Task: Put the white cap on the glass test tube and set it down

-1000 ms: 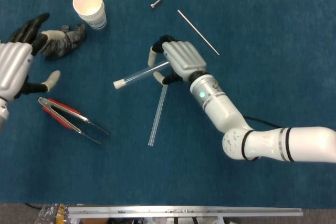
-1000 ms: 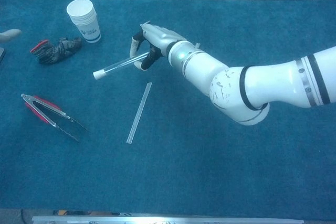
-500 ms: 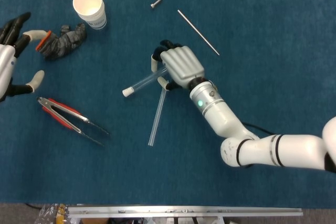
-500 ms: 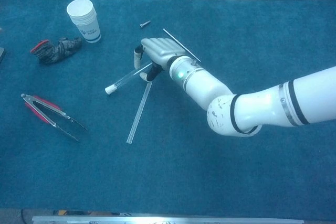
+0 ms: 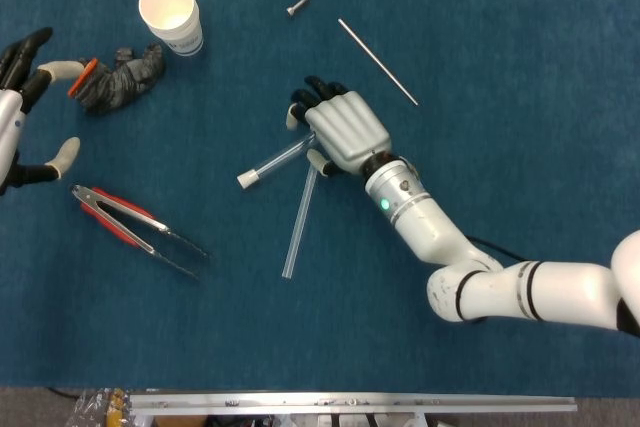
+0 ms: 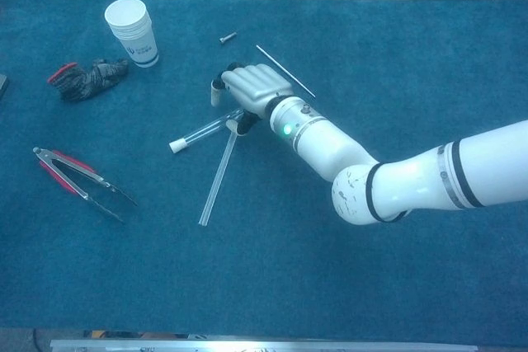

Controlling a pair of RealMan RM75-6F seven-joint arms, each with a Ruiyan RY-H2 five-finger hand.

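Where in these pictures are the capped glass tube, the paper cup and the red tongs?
glass test tube (image 5: 275, 161), head view, middle of the clear barrel.
paper cup (image 5: 170, 12), head view, its rim and inside.
red tongs (image 6: 70, 172), chest view, the red-handled arms.

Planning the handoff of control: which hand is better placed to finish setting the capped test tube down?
The right hand: it is at the test tube, which carries its white cap and lies low over the table. The left hand is far off, open.

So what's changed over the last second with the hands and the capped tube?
The right hand has lowered the capped test tube toward the table, swinging its white cap rightward, and appears to be opening. The left hand has drawn back to the left edge. Paper cup, tongs and rods stayed put.
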